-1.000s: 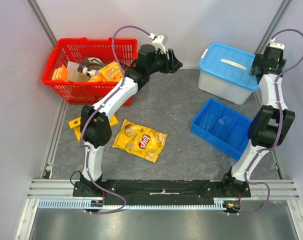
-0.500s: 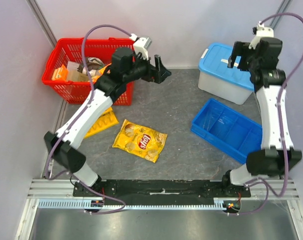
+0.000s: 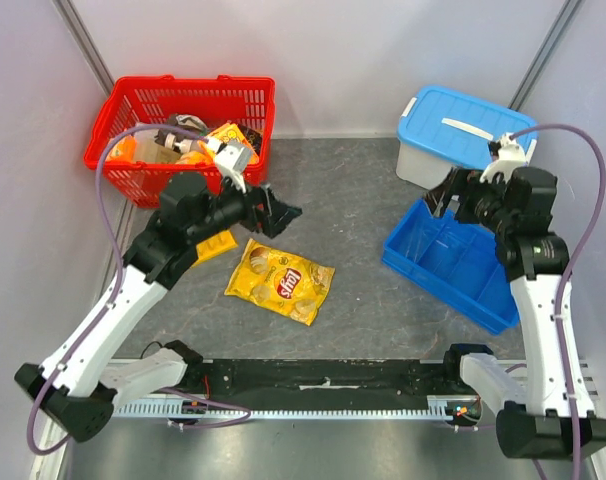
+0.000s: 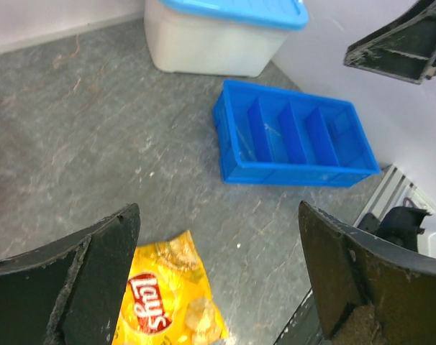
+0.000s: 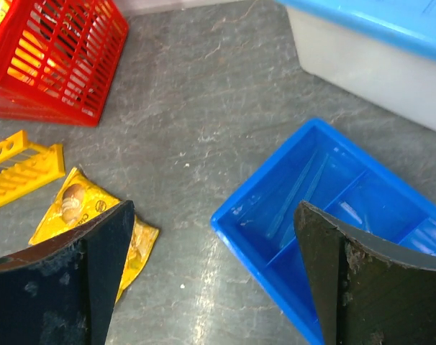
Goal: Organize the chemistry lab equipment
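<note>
A: Rack: flat on table, just beside basket, untouched. Grippers?
B: Left gripper, right gripper: both agape, empty. Risen higher; now near chips and tray. Pickup pending.

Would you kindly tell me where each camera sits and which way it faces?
Top external: above, behind the robot, looking down; left arm, left claw, right arm, right claw show.
Left wrist: on the left arm, facing the blue tray and lidded box; own open fingers show.
Right wrist: on the right arm, facing the tray and red basket; own open fingers show.
Both wrist views share the tray and chip bag.
</note>
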